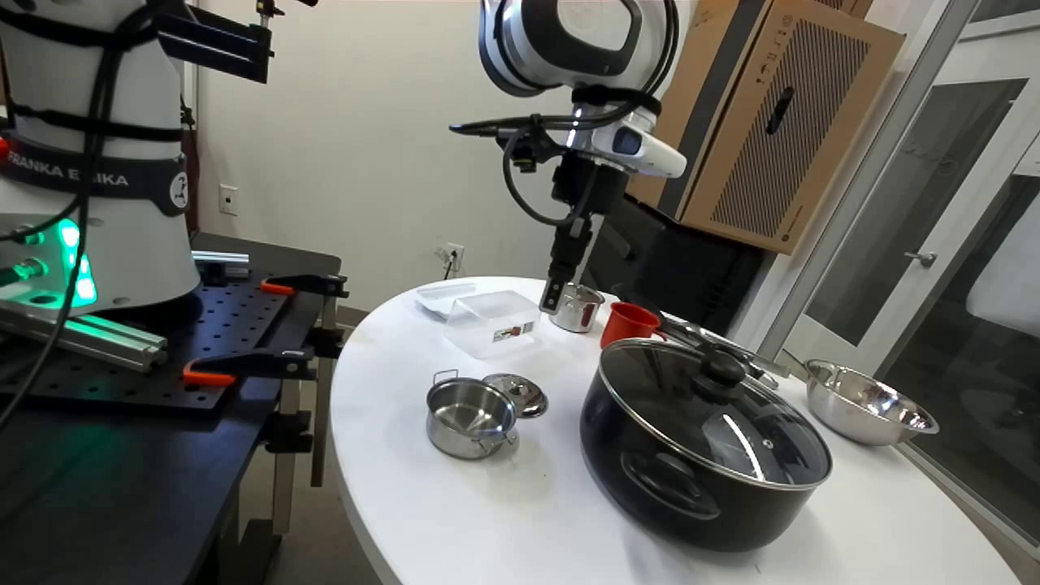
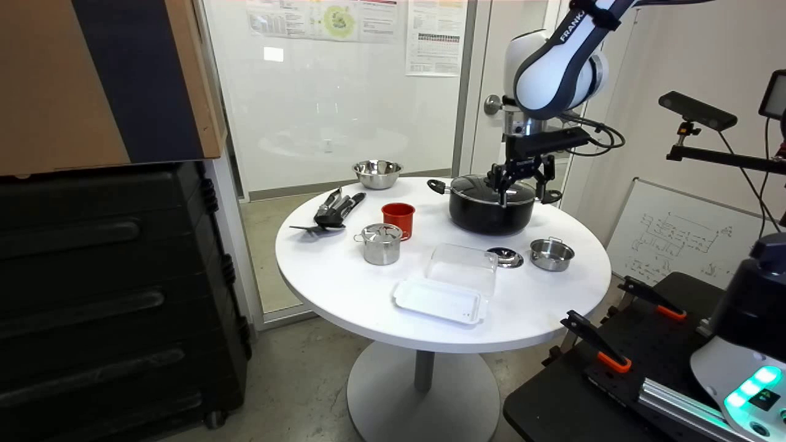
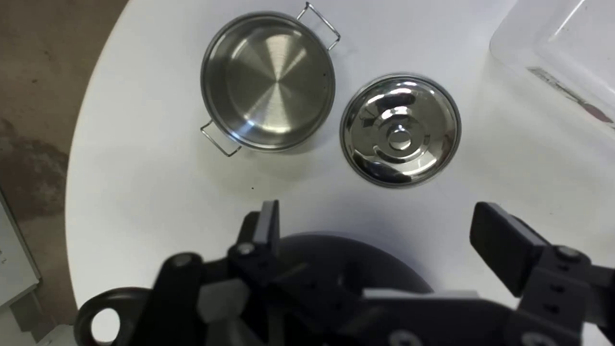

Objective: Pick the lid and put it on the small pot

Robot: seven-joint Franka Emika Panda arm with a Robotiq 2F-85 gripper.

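Observation:
The small round steel lid lies flat, knob up, on the white table in the wrist view (image 3: 400, 130) and in both exterior views (image 1: 526, 398) (image 2: 507, 257). The small steel pot stands upright and uncovered right beside it, its two wire handles showing, in the wrist view (image 3: 268, 81) and both exterior views (image 1: 470, 431) (image 2: 551, 256). My gripper (image 3: 377, 211) is open and empty, fingers wide apart, above the table, with lid and pot ahead of its fingertips in the wrist view. It also shows in both exterior views (image 1: 552, 299) (image 2: 522, 199), touching neither.
A large black pot (image 1: 691, 508) with a glass lid stands close by, partly under my gripper in the wrist view (image 3: 346, 257). A clear plastic box (image 2: 463, 267), a white tray (image 2: 441, 301), a lidded steel pot (image 2: 381, 245), a red mug (image 2: 398, 220), utensils (image 2: 334, 212) and a steel bowl (image 2: 377, 177) share the table.

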